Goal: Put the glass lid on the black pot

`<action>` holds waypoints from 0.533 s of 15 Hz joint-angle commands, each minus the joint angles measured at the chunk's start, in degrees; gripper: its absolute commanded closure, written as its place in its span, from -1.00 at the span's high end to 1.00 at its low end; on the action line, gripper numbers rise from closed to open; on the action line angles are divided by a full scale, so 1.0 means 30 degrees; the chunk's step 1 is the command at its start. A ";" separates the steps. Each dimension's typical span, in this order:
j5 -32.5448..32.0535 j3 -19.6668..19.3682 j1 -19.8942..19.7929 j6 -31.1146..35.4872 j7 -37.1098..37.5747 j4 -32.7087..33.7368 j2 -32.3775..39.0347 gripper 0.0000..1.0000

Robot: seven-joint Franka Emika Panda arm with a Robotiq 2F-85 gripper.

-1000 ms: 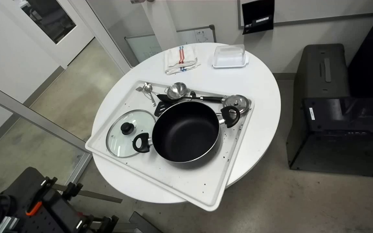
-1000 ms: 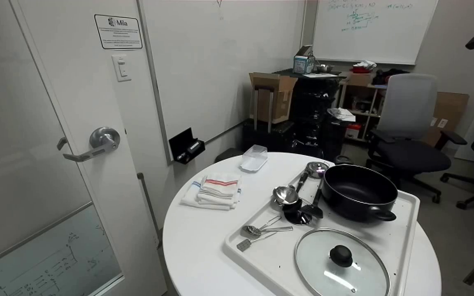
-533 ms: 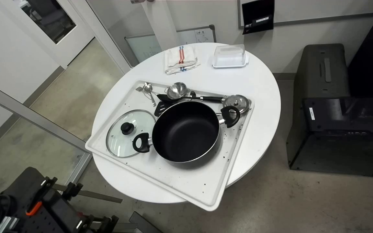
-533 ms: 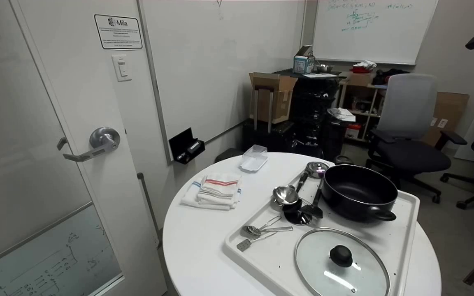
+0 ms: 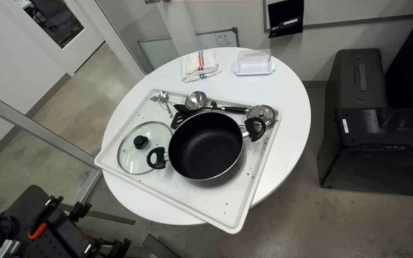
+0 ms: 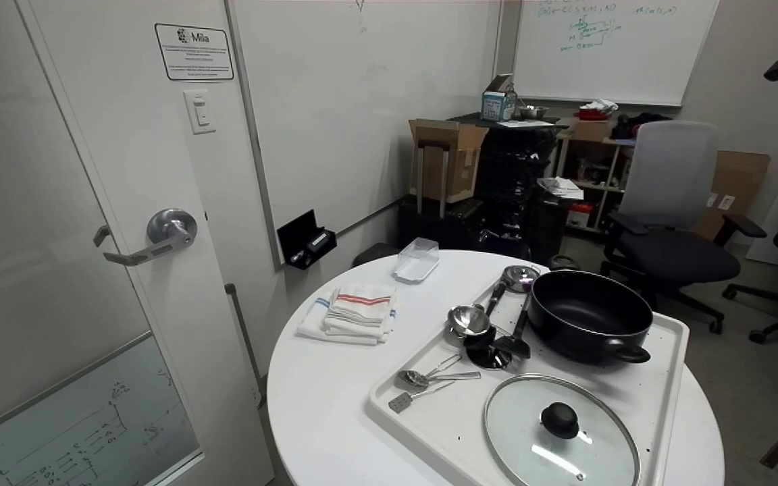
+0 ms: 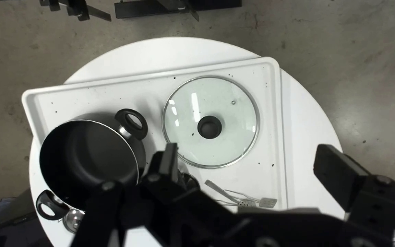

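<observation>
Had my gripper [image 7: 246, 151] over the tray [image 7: 269, 144], fingers [image 7: 167, 160] spread wide

Wrist view was looking down, so I was basically aimed at the table [image 7: 303, 130]. In that view one fingertip lined up with the rim of the lid [image 7: 210, 111] and the other with the table past the tray's edge. I was pretty high up, tbh. The lid lay flat on the tray, knob [image 7: 210, 127] up, just beside the pot [image 7: 87, 154].

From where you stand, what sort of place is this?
Probably an office or lab room: an exterior view shows a whiteboard with writing, an office chair and a sign reading Mila.
</observation>
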 commanded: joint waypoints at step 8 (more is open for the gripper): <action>-0.3703 -0.0640 -0.0360 0.3902 0.1634 0.0034 0.5532 1.00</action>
